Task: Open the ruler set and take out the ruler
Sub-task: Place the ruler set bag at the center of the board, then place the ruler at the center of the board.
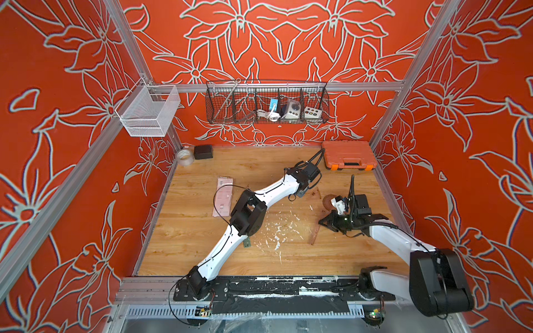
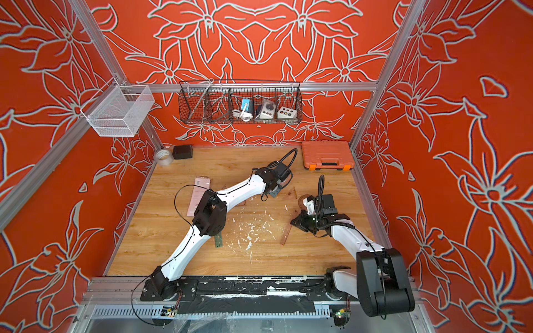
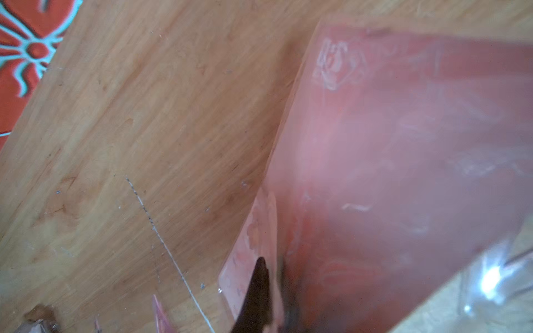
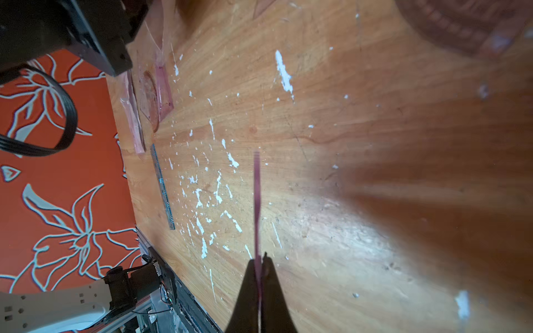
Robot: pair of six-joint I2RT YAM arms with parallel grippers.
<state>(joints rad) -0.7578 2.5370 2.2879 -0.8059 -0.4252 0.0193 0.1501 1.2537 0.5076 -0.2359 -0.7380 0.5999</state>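
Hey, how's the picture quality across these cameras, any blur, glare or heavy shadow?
Left wrist view: the pink translucent sheet is out of focus, with white glare on the clear plastic beside it. Right wrist view: the pink ruler looks blurred edge-on, and shadow darkens the table. Both top views: sharp and evenly lit.

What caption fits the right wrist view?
Right gripper shut on a pink ruler, seen edge-on against the white-flecked wooden table.

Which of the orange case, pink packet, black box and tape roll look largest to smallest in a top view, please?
1. orange case
2. pink packet
3. black box and tape roll: about alike, unranked.
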